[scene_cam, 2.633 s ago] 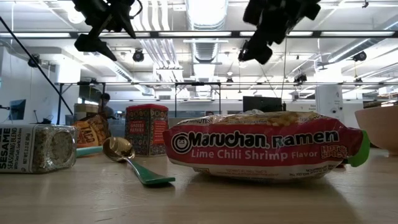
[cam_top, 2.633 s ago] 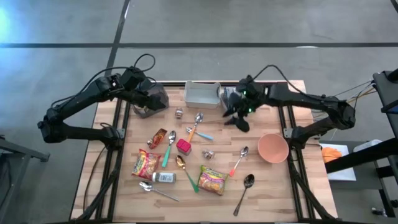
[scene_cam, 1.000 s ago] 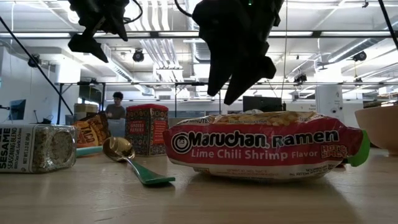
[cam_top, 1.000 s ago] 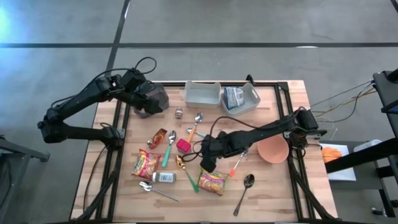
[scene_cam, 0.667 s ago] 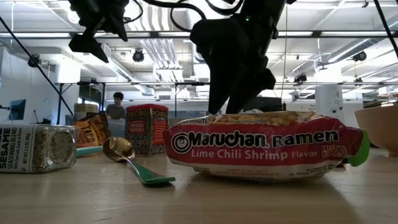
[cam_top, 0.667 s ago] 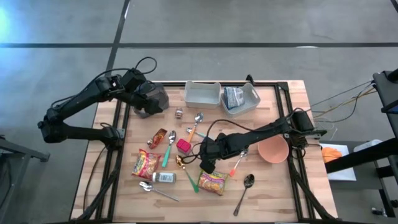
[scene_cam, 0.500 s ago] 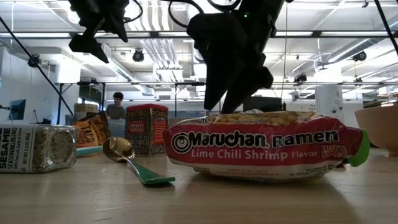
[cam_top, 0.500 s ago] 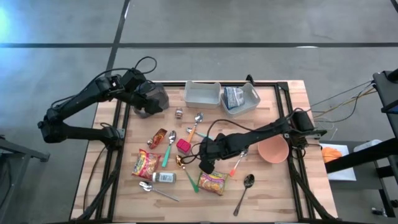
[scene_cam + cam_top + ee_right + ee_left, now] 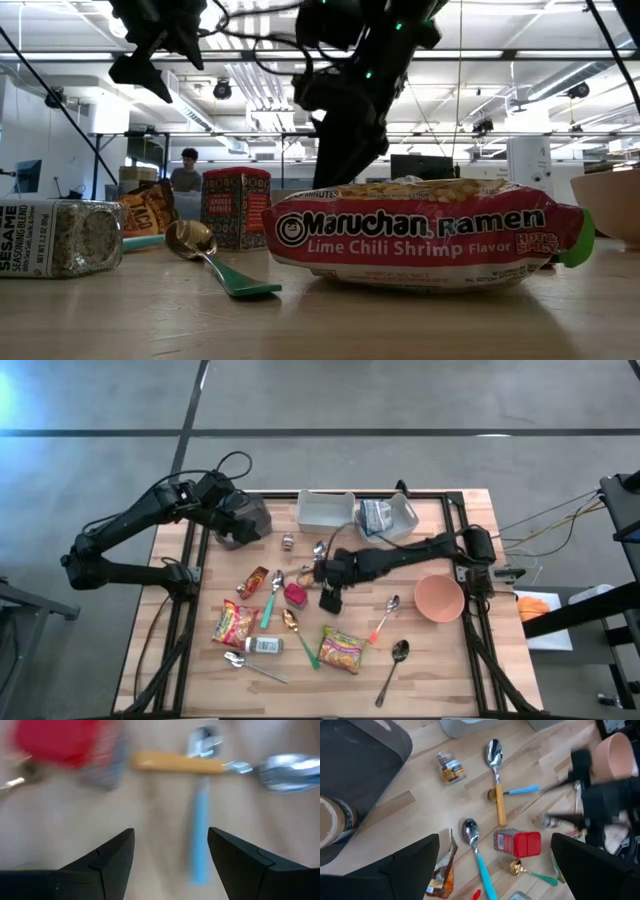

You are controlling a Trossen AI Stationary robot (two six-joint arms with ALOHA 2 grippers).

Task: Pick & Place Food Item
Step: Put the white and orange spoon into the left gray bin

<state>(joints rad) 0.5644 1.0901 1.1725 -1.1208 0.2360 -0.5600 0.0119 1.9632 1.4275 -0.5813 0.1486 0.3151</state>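
Note:
A ramen packet point(image 9: 342, 648) lies flat near the table's front; in the low view it point(image 9: 420, 235) fills the foreground. A second packet point(image 9: 232, 625) lies at the front left. A wrapped food item point(image 9: 377, 517) sits in the right-hand bin. My right gripper point(image 9: 329, 602) hangs open over the table's middle, just right of the red canister point(image 9: 295, 594), its fingers pointing down with nothing between them point(image 9: 172, 855). My left gripper point(image 9: 240, 525) waits open above the far left corner.
Two grey bins point(image 9: 325, 510) stand at the far edge. A pink bowl point(image 9: 438, 598) sits at the right. Several spoons point(image 9: 272, 595), a sesame jar point(image 9: 262, 645), a snack bag point(image 9: 253, 582) and a small jar point(image 9: 287, 541) lie scattered over the middle and front.
My right gripper has swung from near the bins, over the ramen packet, to the table's middle, sinking well down and rolling about its own axis. It now hangs beside the red canister, still open. The packet has stayed where it was.

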